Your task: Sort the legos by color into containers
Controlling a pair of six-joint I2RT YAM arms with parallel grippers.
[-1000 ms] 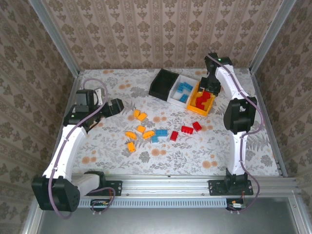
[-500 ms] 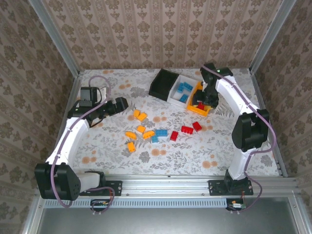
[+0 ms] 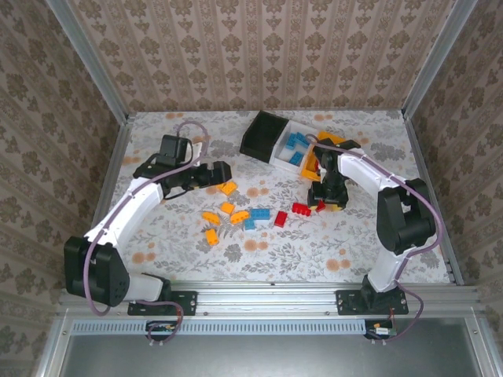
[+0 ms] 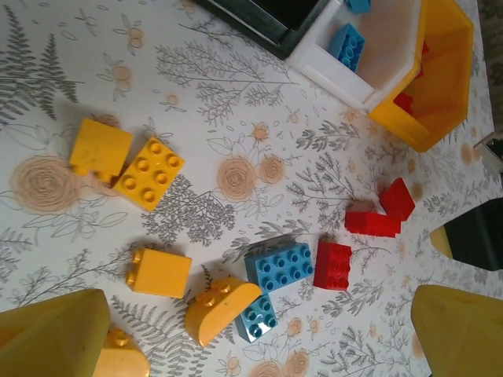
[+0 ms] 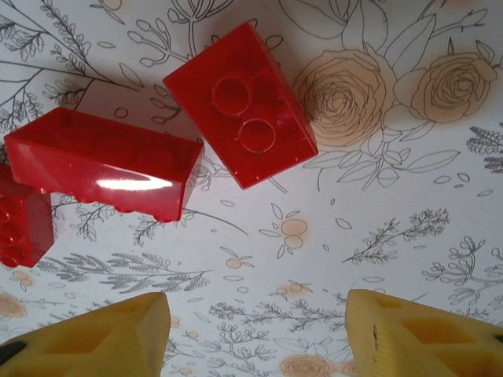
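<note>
A: Floral-print table, patterned walls round it. Loose legos lie mid-table: orange-yellow to the left, blue in the middle, red to the right.

B: Which matter now?

A: The red ones. A two-stud red brick lies skewed. A longer red brick sits just beside its corner; touching or not, cannot tell. The right gripper hangs low just beside them, fingers parted, nothing between them.

B: Risk?

A: Likely a double catch. If the jaws close without squaring to the skewed brick, one finger could shove the neighbour or squeeze the brick out sideways.

B: The other arm?

A: Left gripper is spread wide and empty, by the far orange-yellow pair.

B: Containers?

A: Far side, right of centre, in a row: black bin, white bin with blue inside, orange-yellow bin with red inside. Judgement: orange-yellow bricks belong in the black one. Matching them to the orange-yellow bin is the easy mistake.

B: Anything else?

A: The right arm arcs close over the orange-yellow bin, and a careless lift could nudge it. The grippers are near different clusters, but a crossing reach could clash.
</note>
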